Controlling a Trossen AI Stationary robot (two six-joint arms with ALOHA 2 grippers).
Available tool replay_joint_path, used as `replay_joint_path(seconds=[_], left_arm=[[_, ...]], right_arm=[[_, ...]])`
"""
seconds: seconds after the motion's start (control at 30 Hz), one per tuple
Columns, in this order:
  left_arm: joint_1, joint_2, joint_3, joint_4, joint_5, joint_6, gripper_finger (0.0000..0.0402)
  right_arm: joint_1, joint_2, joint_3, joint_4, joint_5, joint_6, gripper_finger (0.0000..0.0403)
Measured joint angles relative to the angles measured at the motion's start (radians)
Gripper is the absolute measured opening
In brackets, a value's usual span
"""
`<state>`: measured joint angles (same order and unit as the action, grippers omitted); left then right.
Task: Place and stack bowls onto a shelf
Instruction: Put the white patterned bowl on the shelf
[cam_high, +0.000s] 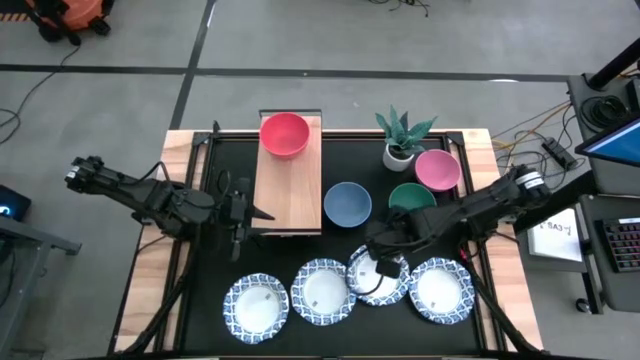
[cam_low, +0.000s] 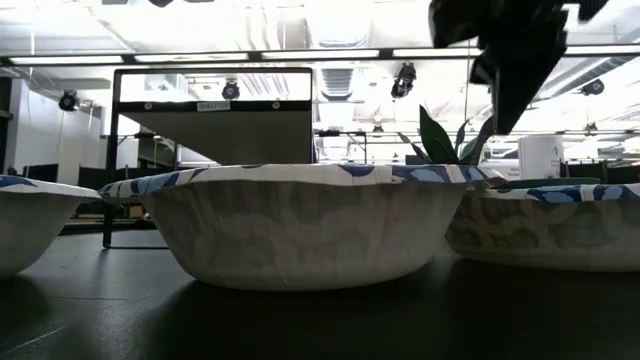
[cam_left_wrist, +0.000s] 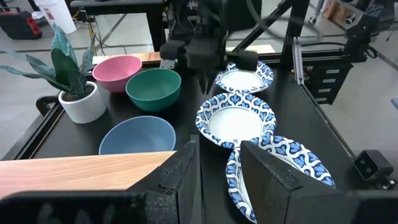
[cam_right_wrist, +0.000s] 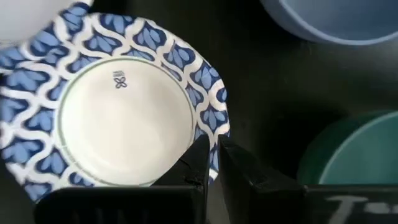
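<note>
Four patterned dishes (cam_high: 325, 292) line the table's near edge; high view shows the shelf (cam_high: 290, 185) carrying only the red bowl (cam_high: 284, 134). Blue bowl (cam_high: 347, 204), green bowl (cam_high: 411, 198) and pink bowl (cam_high: 437, 169) sit on the tabletop. Right wrist view shows the right gripper (cam_right_wrist: 213, 155) over the third dish (cam_right_wrist: 118, 124), near its rim. Left gripper (cam_left_wrist: 219, 165), fingers parted and empty, waits beside the shelf.

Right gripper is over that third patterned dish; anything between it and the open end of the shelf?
The blue bowl sits on the table between the dish under the right gripper and the shelf. The shelf's near end is bare; the red bowl occupies its far end.
</note>
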<state>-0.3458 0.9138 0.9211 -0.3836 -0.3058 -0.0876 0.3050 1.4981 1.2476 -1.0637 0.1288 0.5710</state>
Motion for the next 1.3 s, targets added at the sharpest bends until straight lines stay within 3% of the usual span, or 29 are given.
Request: replay_joint_path(seconds=[0.47,0.67,0.97,1.3], left_arm=[[0.000,0.000,0.000,0.000,0.000,0.017,0.0107],[0.000,0.000,0.000,0.001,0.000,0.024,0.0107],[0.000,0.001,0.000,0.002,0.000,0.045,0.0107],[0.000,0.003,0.000,0.002,0.000,0.053,0.0107]], right_arm=[[0.000,0.076,0.029,0.006,0.017,-0.100,0.0149],[-0.002,0.093,0.037,0.017,0.249,-0.189,0.0182],[-0.017,0.100,0.024,0.034,0.029,-0.299,0.0183],[-0.048,0.099,-0.117,0.180,-0.007,-0.294,0.0183]])
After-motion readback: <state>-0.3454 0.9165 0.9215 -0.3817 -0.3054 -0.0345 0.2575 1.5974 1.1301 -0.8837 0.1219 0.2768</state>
